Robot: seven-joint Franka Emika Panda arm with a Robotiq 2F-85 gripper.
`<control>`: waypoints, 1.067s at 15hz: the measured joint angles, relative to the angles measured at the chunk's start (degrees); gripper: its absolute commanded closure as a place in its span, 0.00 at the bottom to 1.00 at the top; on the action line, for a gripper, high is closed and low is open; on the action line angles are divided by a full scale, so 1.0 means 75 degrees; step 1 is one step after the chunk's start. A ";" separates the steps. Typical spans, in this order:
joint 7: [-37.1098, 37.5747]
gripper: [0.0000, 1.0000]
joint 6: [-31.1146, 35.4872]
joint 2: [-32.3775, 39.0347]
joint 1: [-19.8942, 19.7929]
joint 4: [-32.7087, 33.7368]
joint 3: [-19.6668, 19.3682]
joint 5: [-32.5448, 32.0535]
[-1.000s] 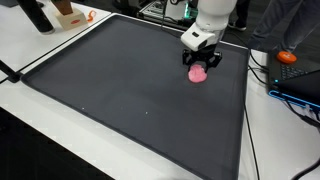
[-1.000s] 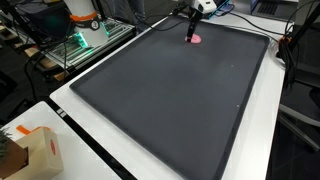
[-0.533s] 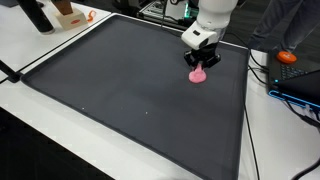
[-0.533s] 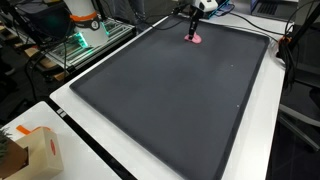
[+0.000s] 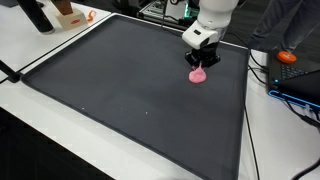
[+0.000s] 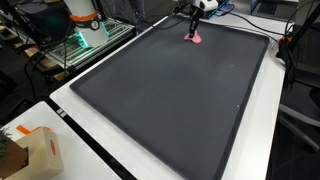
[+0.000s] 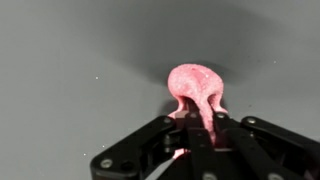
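Observation:
A small pink lump of soft putty lies on the dark grey mat (image 5: 130, 90). In the wrist view my gripper (image 7: 196, 128) is shut, its black fingers (image 7: 160, 135) pinching part of the pink putty. In both exterior views the white arm stands over the putty (image 5: 199, 75) (image 6: 194, 38) near the mat's far edge, with the gripper (image 5: 201, 62) (image 6: 192, 30) pointing down onto it. The bulk of the putty rests on the mat beyond the fingertips.
A raised rim frames the mat on a white table (image 5: 40, 50). An orange object (image 5: 288, 57) and cables lie beside the mat's edge. A cardboard box (image 6: 30, 150) sits at a table corner. A rack with green lights (image 6: 75, 45) stands nearby.
The gripper's fingers have closed onto the pink putty. The arm has stayed in about the same place over the putty.

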 measured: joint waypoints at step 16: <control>-0.0032 0.00 -0.0229 -0.0328 0.0018 0.0143 0.0013 -0.0016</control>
